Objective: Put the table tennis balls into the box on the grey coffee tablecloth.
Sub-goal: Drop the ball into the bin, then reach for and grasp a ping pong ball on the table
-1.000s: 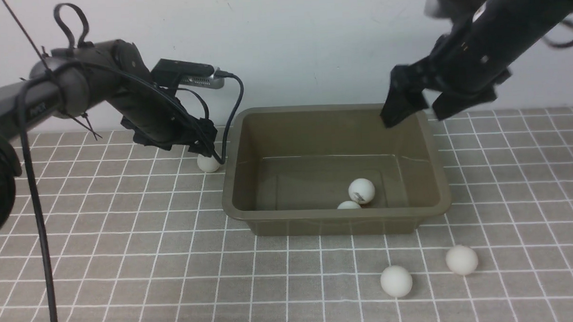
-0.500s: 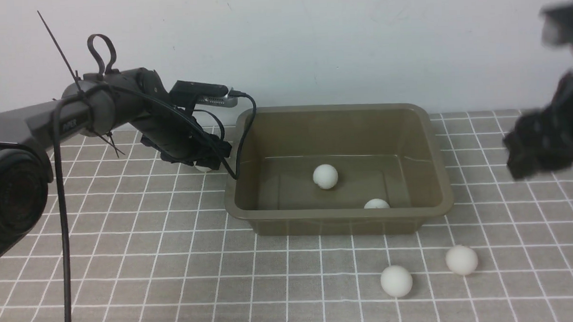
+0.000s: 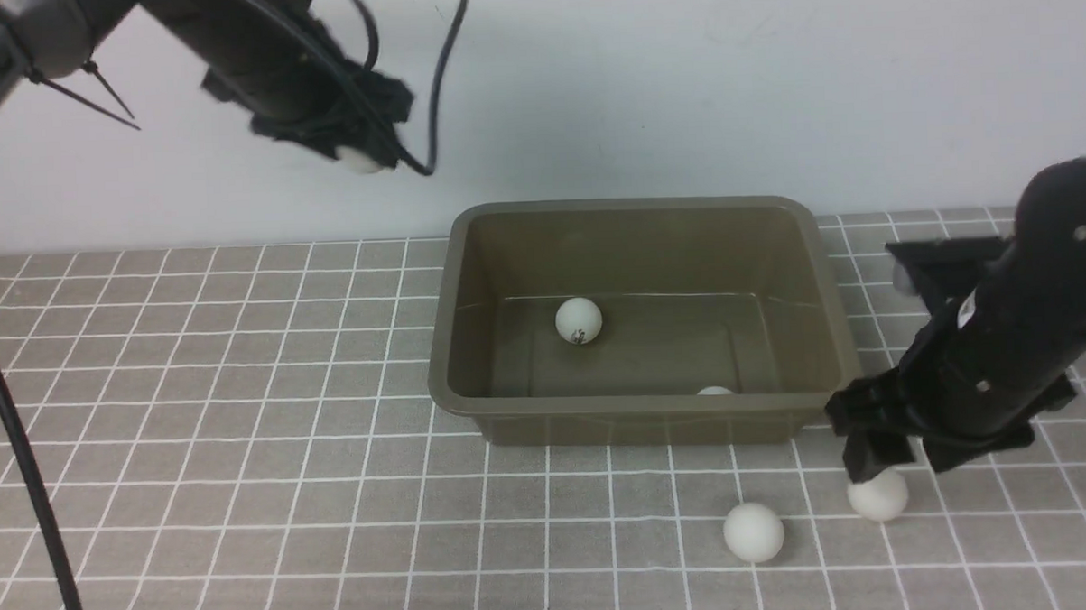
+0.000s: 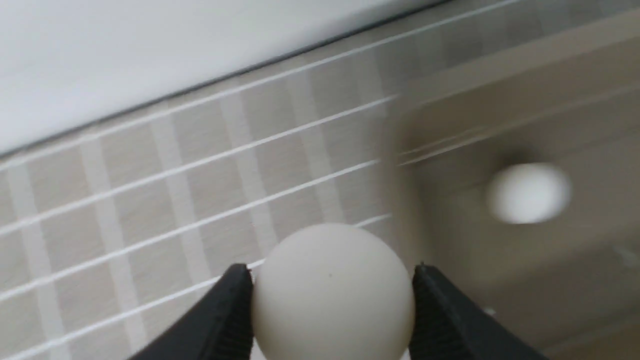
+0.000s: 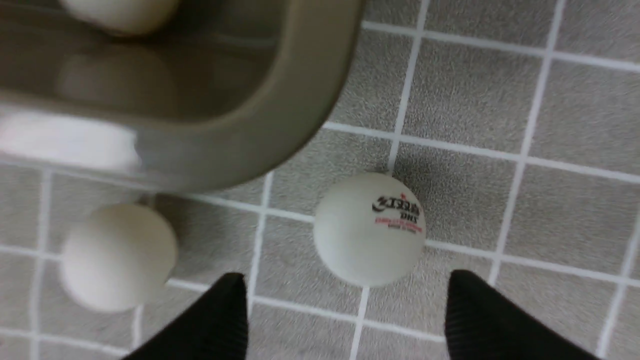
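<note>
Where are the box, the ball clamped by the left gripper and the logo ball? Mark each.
box [image 3: 601,409], front view, near rim.
held ball [image 4: 332,295], left wrist view, centre.
logo ball [image 5: 370,230], right wrist view, its middle.

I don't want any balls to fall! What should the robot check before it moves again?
1. Left jaws squeezing a ball: ok.
2. That ball over the box: not ok, it hangs beside it.
3. Right jaws open: ok.
4. Printed ball lined up with their gap: ok.
5. Plain ball out of their way: ok.
6. Room in box: ok.
</note>
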### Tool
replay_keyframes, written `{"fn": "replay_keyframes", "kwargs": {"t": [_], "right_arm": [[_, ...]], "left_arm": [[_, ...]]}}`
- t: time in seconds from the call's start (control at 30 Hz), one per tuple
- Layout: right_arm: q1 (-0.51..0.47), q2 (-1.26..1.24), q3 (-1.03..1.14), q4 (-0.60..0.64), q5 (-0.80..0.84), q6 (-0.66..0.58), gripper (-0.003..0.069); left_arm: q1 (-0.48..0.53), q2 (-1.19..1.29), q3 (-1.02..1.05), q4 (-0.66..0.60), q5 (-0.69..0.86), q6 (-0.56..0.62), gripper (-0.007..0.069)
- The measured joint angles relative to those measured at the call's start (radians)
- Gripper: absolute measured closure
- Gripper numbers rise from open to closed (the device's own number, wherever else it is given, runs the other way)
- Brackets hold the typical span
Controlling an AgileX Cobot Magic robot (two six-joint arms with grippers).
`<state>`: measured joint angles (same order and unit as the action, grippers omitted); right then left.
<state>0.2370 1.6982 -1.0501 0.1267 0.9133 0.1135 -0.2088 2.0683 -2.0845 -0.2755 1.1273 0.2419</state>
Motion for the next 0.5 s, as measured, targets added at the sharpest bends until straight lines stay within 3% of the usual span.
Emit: {"fn": "replay_keyframes", "kwargs": {"t": [0.1,0.2,0.27,0.33,0.37,0.43,0.5], "right_arm": [[0.0,0.079,0.0,-0.003,-0.018,0.001,0.011],[0.0,0.127,0.0,-0.032,-0.057,0.001,0.0113],[0.0,0.136,0.0,-0.043,-0.078,0.0,0.0178],[0.0,0.133,0.0,-0.043,-0.081,-0.005,0.0225],[0.0,0.114,0.0,-0.043,-0.069,-0.02,0.0312],[0.0,0.084,0.0,-0.043,-0.037,-0.021,0.0295],[0.0,0.005,0.0,-0.045,0.028,-0.021,0.0295]], "left_arm": [[-0.069,0.024,-0.001,-0.033,0.011,0.042,0.0272],[-0.131,0.066,-0.001,-0.025,0.016,0.055,0.0251],[-0.171,0.101,-0.001,0.015,0.022,0.053,0.0148],[-0.183,0.111,-0.001,0.035,0.025,0.048,0.0095],[-0.197,0.119,0.0,0.077,0.027,0.031,0.0023],[-0.199,0.119,-0.006,0.108,0.037,0.001,-0.0019],[-0.197,0.112,-0.034,0.152,0.07,-0.053,-0.0014]]}}
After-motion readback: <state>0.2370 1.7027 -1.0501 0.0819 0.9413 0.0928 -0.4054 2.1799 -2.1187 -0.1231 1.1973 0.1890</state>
